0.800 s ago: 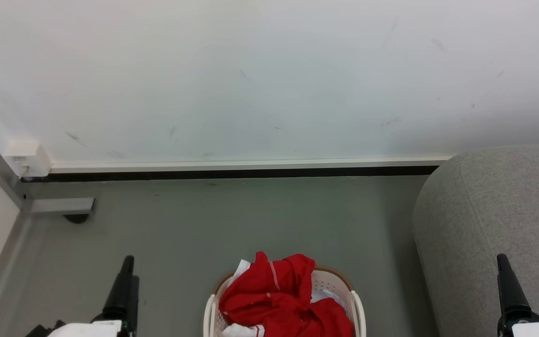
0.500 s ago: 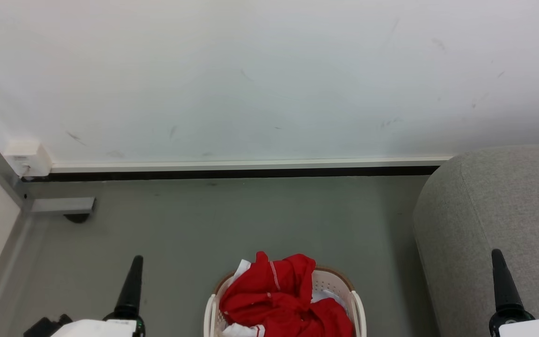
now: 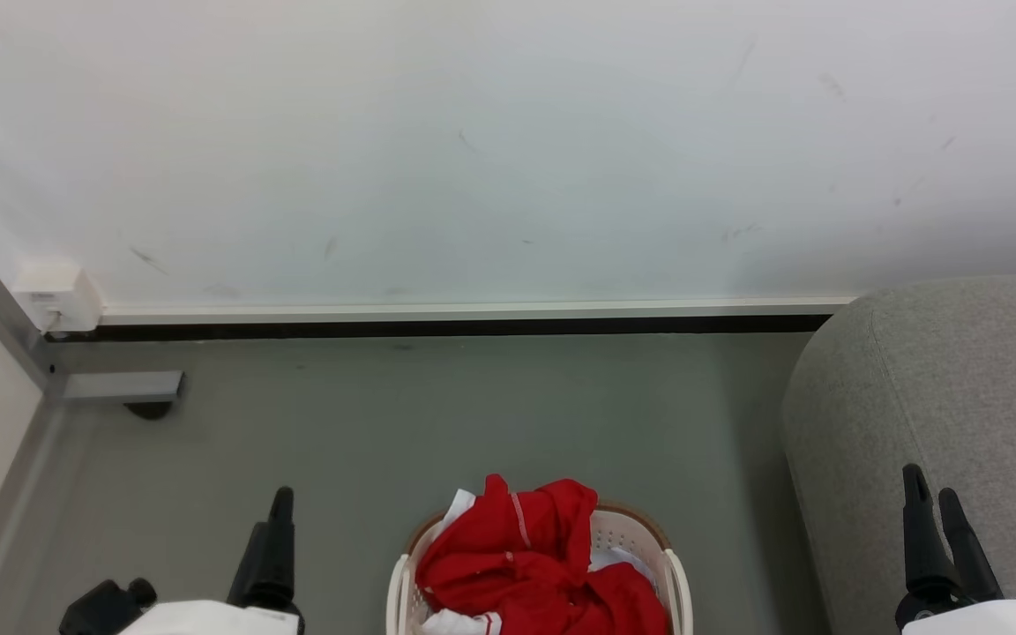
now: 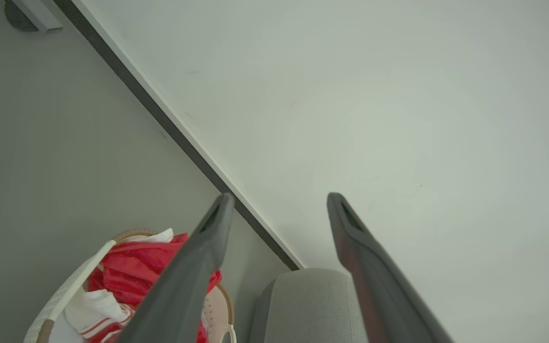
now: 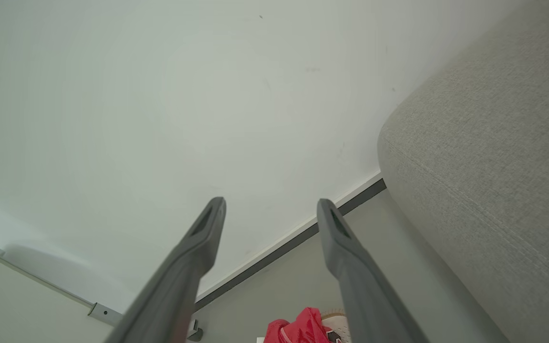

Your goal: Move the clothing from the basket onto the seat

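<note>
Pale wall (image 3: 508, 150) ahead of both hands, met at its foot by a white skirting strip (image 3: 473, 310) over a dark gap; grey floor (image 3: 437, 414) below the fingers. The seat (image 3: 940, 379), a large grey woven block with rounded edges, stands on the outer side of the right hand (image 3: 930, 485) and reaches beyond its fingertips toward the wall. In the right wrist view its fabric flank lies beside the fingers and apart from them. The basket (image 3: 674, 578), white, perforated and brown-rimmed, sits on the floor between the two hands, inward of each and apart from the seat. The clothing (image 3: 526, 556), red with white trim, is heaped in the basket and rises above its rim. The left hand (image 3: 270, 516) hangs over the floor on the basket's left side, its two dark fingers spread wide and clamped on nothing, as the left wrist view shows. The right hand likewise has its fingers well apart and empty. A small white box (image 3: 56, 295) sits on the wall far ahead of the left hand and outward of it, above a grey metal foot (image 3: 124, 386).
</note>
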